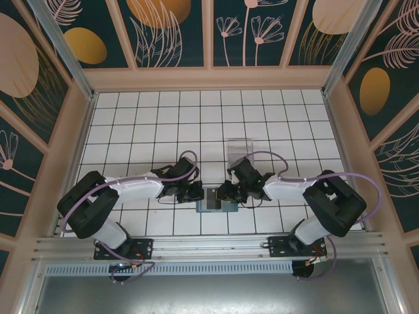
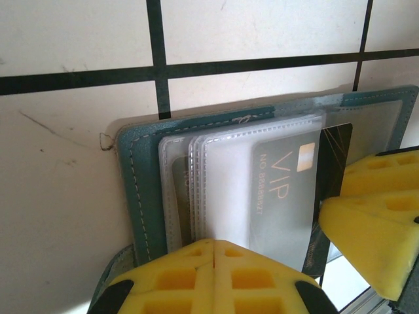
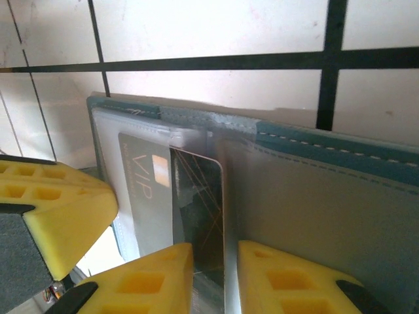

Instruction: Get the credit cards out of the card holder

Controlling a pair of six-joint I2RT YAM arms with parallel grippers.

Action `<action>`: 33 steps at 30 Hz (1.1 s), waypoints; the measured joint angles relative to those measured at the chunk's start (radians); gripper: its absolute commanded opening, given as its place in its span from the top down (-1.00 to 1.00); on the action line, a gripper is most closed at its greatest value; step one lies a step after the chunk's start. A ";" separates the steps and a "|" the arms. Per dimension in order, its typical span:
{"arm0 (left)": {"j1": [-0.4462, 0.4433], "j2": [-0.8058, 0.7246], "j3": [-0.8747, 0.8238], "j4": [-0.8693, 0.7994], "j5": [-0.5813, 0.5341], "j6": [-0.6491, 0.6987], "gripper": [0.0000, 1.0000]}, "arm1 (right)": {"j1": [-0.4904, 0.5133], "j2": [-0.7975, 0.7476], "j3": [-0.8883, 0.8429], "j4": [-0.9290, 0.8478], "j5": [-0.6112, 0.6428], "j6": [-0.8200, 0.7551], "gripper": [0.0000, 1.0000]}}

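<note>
The holder [image 2: 141, 190] lies open and flat on the table [image 1: 163, 118], between my two grippers. One dark card [image 2: 288, 196], marked VIP, sits partway out of a clear sleeve [image 2: 222, 163]. Its free end points toward my right gripper [image 3: 215, 261].

Left gripper [image 2: 213, 252]: pads together at the holder's near edge. I cannot tell whether they pinch the sleeves or merely pin them down.

Right gripper: pads a narrow gap apart, straddling the card's exposed end. No firm contact is evident.

Handling, as judged:
- The card is light, thin, stiff and glossy, so it will likely slip from a shallow grip.
- Take hold on the exposed end, pads on the flat faces, well past the edge.
- The holder is soft and light and will probably drag along with the card. Restrain it while pulling.
- Pull in line with the sleeve opening. A skewed pull may jam the card.

I cannot tell whether the other sleeves hold cards.
</note>
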 measured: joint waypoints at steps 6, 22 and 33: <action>0.000 0.006 0.005 0.000 0.000 0.000 0.96 | -0.007 0.013 -0.012 0.045 -0.037 0.000 0.49; 0.000 0.006 0.006 0.000 -0.001 -0.007 0.96 | -0.031 0.016 -0.046 0.106 -0.077 0.000 0.69; -0.001 0.006 0.006 0.000 -0.004 -0.008 0.96 | -0.046 -0.023 -0.064 0.090 -0.078 -0.002 0.73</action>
